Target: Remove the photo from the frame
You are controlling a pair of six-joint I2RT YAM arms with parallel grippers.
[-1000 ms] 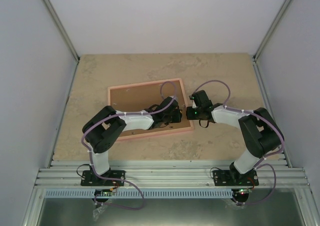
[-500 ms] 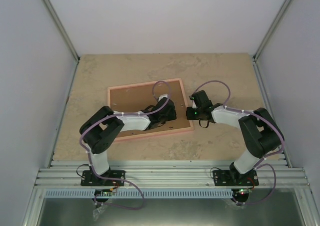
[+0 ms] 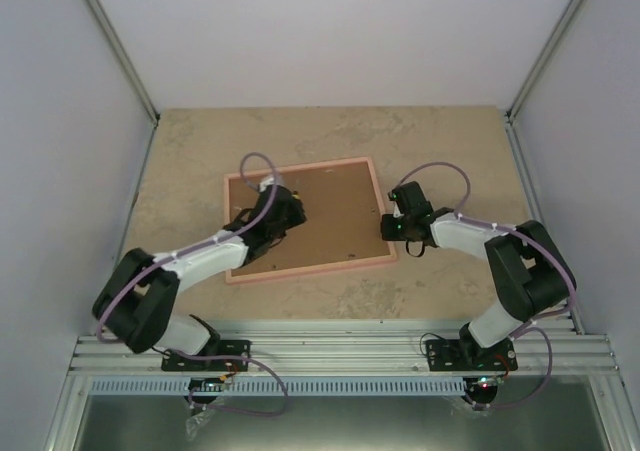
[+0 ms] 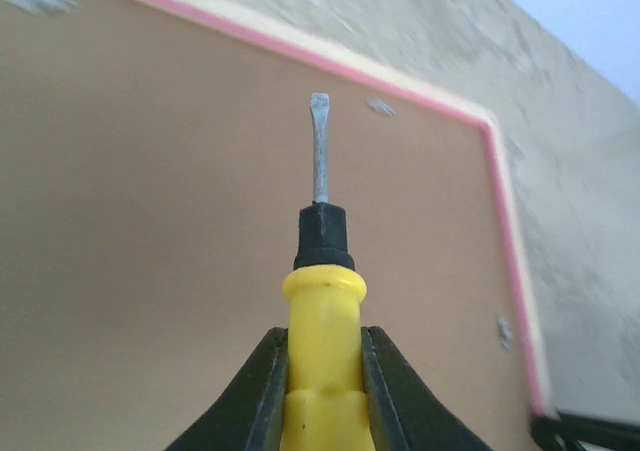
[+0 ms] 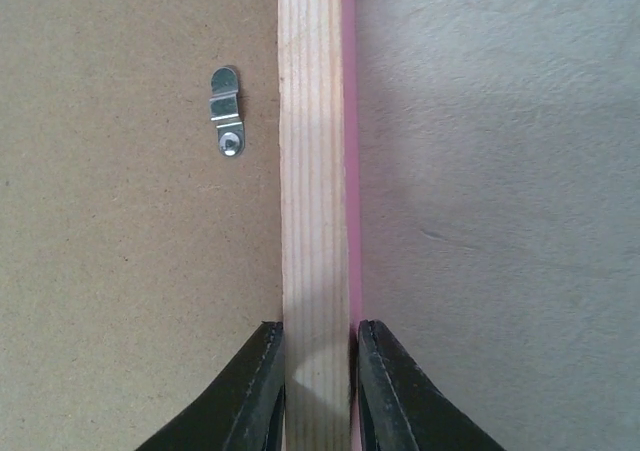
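Since a second ago the left arm has swung left: its tip was over the near right part of the frame back and is now over the left half, elbow pulled out toward the near left. The frame has also shifted slightly to the right and turned a little on the table. The right arm has barely changed.

Left tool (image 4: pixel 322 351): closed on the yellow handle of a flat-blade screwdriver (image 4: pixel 322 291), one finger on each side. The black collar and grey blade stick out ahead, pointing toward the frame's far right corner. The blade is over the brown backing board (image 3: pixel 330 216); can't tell if the tip touches it.

The frame (image 3: pixel 310 269), thin and pink, lies back-up near the middle of the table (image 3: pixel 440 141), slightly skewed, with its left end nearer. Only the brown back shows. The photo is hidden and can't be seen in any view.

A small metal tab (image 4: pixel 378 106) sits on the board just inside the far rail, and another is near the right rail, blurred.

Right tool (image 5: pixel 318 336): clamped on the frame's right rail, one finger on the inner board side and one on the pink outer side, with bare wood showing between them. A silver turn clip (image 5: pixel 227 111) with a screw lies flat on the board just left of that rail, not overlapping it. Bare table lies to the right of the rail.
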